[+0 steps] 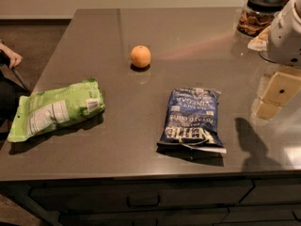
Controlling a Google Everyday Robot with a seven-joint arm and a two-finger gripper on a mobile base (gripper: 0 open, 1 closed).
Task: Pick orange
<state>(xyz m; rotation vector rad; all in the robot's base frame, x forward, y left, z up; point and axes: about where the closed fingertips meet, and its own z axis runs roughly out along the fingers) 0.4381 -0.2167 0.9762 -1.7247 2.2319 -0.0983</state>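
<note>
orange [140,56] mid counter [188,36], gripper [275,100] off at right, open or closed idk, green bag [54,108] + blue bag [193,119] up front

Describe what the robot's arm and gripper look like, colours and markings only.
The gripper, at the right edge above the countertop, is pale tan and blocky, flat-sided, with one small dark dot. Above it, the arm's housing is smooth, rounded and white, with a dark round recess. No cables show.
</note>
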